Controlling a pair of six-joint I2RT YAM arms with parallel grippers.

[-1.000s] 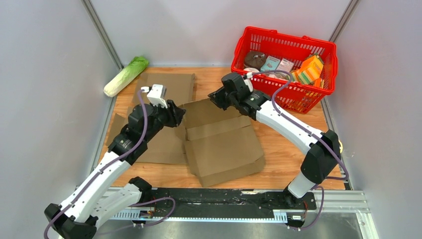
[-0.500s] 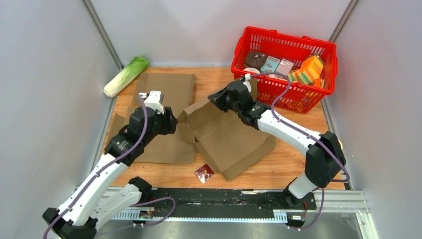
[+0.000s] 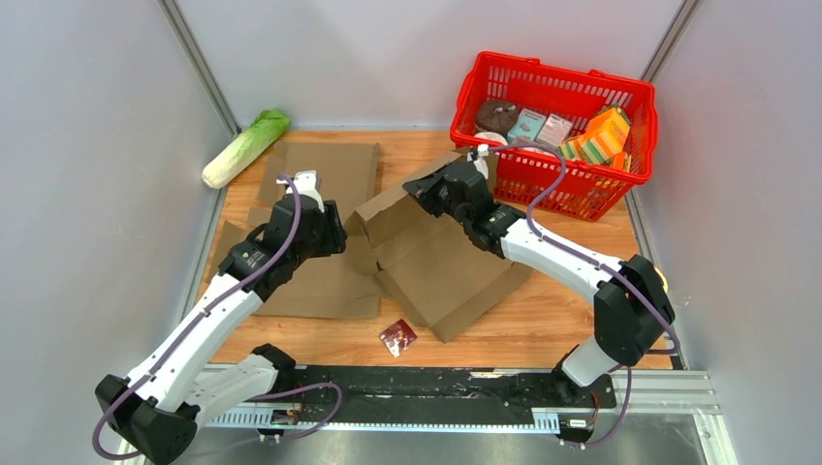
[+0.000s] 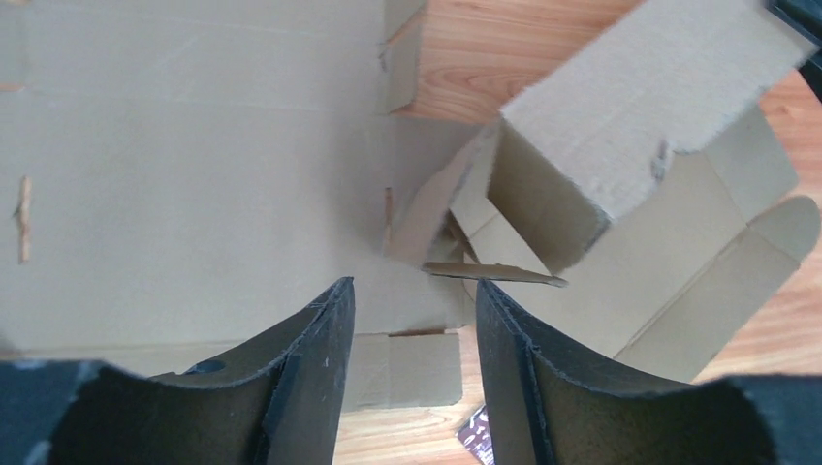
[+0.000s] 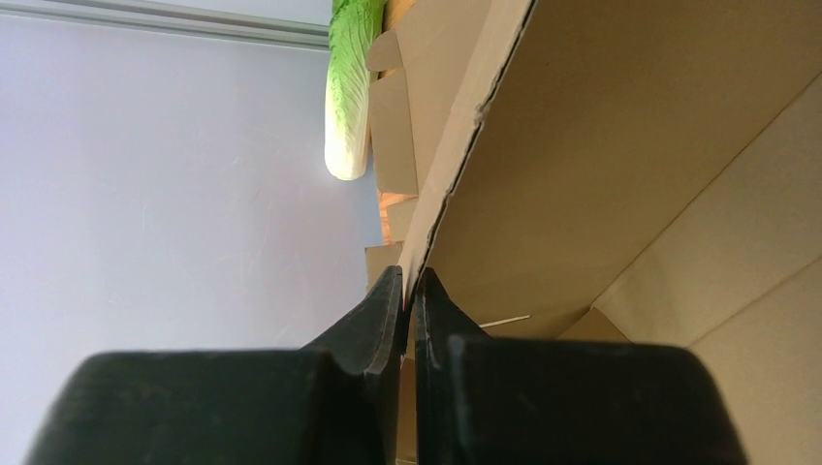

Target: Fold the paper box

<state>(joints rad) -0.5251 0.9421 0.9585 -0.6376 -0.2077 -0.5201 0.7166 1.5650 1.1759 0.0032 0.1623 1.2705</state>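
The paper box (image 3: 451, 276) is a brown cardboard blank in the middle of the table, its far-left part raised into a wall and the rest sloping down to the wood. My right gripper (image 3: 427, 190) is shut on the raised panel's top edge; in the right wrist view the card edge (image 5: 456, 165) runs straight into the shut jaws (image 5: 409, 278). My left gripper (image 3: 335, 238) hovers just left of the box's raised corner (image 4: 620, 107), open, with nothing between its fingers (image 4: 412, 286).
Flat cardboard sheets lie under and behind the left arm (image 3: 325, 167) (image 3: 315, 291). A small dark red packet (image 3: 397, 336) lies near the front edge. A red basket (image 3: 554, 70) of groceries stands back right, and a cabbage (image 3: 247, 145) lies back left.
My right gripper closed on the box panel and the box swung to the right, uncovering the red packet. My left gripper opened wider and drew back a little to the left.
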